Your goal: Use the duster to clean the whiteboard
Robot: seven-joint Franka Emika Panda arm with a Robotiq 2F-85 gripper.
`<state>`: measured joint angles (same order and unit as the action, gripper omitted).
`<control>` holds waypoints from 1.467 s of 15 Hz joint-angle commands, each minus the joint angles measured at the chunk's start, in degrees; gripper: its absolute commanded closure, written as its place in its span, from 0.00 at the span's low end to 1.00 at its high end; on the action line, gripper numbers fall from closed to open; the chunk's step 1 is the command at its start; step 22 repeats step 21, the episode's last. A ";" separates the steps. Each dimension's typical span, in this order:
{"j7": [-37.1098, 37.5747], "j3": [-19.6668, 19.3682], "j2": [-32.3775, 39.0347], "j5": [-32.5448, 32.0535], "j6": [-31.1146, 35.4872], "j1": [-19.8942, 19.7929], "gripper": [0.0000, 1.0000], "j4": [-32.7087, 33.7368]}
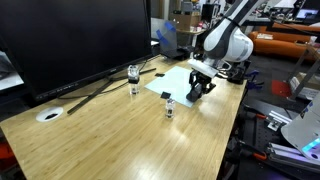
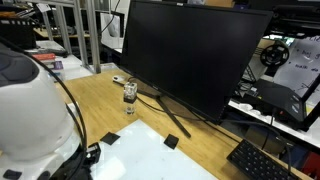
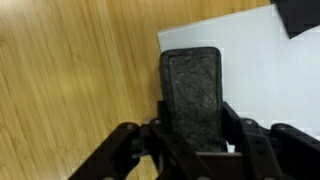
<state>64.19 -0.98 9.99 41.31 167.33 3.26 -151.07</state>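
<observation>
One duster point(image 3: 192, 88), one whiteboard point(image 3: 255, 75) and one gripper point(image 3: 192, 138) make up the working set. Wrist view, left to right: bare wooden table point(image 3: 70, 80); the duster, clamped at its near end by the gripper, its long axis pointing straight away from the wrist; the whiteboard; one black corner tab point(image 3: 300, 14). The duster stands over the whiteboard's left edge, so nearly all the white surface lies to its right. On that basis, the wipe should travel rightward, crosswise to the long axis. Contact between duster and whiteboard cannot be confirmed. In an exterior view, one monitor point(image 1: 70, 40) stands at left, with what appear to be two small clear jars point(image 1: 169, 108) between it and the gripper.
</observation>
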 commanded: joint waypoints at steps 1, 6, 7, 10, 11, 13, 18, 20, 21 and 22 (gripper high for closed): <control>-3.00 1.12 -3.02 0.00 0.25 0.33 0.72 -1.05; -8.31 2.48 -2.90 1.29 -6.01 -0.38 0.72 -0.02; -10.01 2.69 -2.60 2.06 -7.71 -0.66 0.39 0.53; -11.66 2.05 -1.65 1.58 -9.99 -0.54 0.09 1.29; -11.21 2.06 -1.69 0.98 -10.06 -0.71 0.01 1.38; -11.50 1.88 -2.10 0.75 -10.20 -0.81 0.00 1.43; -9.77 1.88 -2.04 0.29 -8.52 -0.12 0.00 0.91; -9.76 1.90 -2.01 0.29 -8.51 -0.09 0.00 0.90; -9.76 1.89 -2.01 0.29 -8.51 -0.09 0.00 0.90; -9.76 1.89 -2.01 0.29 -8.51 -0.09 0.00 0.90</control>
